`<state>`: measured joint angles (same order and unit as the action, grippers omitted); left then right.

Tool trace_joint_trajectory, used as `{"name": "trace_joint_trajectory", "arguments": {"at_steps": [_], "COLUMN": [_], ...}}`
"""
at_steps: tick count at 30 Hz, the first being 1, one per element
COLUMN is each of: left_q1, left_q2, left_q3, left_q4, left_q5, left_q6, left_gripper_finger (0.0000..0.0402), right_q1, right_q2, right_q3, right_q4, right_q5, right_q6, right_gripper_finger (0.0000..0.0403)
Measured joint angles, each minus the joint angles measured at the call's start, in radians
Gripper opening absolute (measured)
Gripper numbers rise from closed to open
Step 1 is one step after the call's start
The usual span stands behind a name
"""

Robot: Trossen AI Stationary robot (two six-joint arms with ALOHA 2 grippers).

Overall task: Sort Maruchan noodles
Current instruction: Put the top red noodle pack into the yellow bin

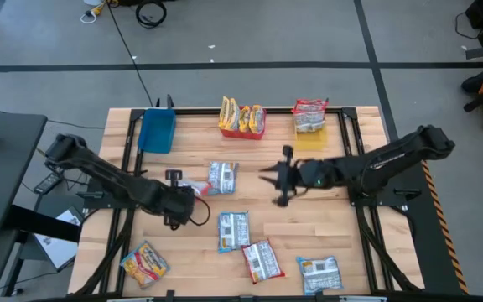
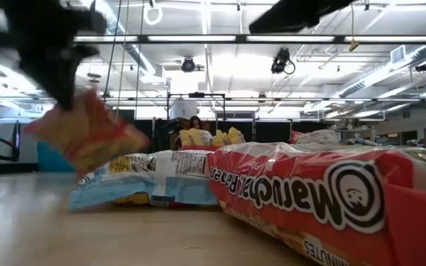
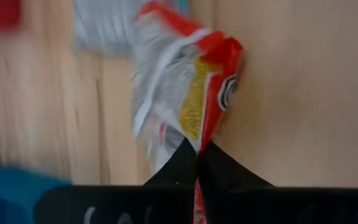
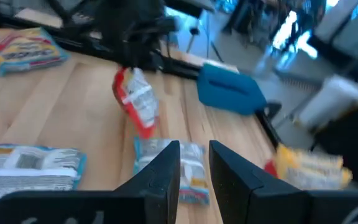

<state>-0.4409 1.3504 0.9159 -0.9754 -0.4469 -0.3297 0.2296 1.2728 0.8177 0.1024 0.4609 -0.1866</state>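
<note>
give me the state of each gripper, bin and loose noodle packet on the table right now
left gripper: shut on red-and-white packet, lifted off the table
right gripper: open, empty, over mid-table
blue bin: empty
red bin: holds yellow packets
yellow bin: holds a red-and-white packet
blue packets: three lying flat on the table
yellow-orange packet: flat, near front-left corner

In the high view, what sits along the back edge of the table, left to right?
Blue bin → red bin holding yellow packets → yellow bin holding red-and-white packets.
</note>
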Motion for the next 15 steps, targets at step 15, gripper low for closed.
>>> {"name": "trace_joint_trajectory", "arguments": {"at_steps": [15], "left_q1": [-0.093], "left_q2": [-0.356], "left_q3": [0.056], "left_q4": [0.452], "left_q5": [0.023], "left_q6": [0.336], "left_gripper_finger": [0.0008], "right_q1": [0.101], "right_q2": [0.33], "right_q3": [0.0], "right_q4": [0.472], "right_q5": [-0.009], "right_q6": [-0.259], "right_gripper_finger": [0.0193]}}
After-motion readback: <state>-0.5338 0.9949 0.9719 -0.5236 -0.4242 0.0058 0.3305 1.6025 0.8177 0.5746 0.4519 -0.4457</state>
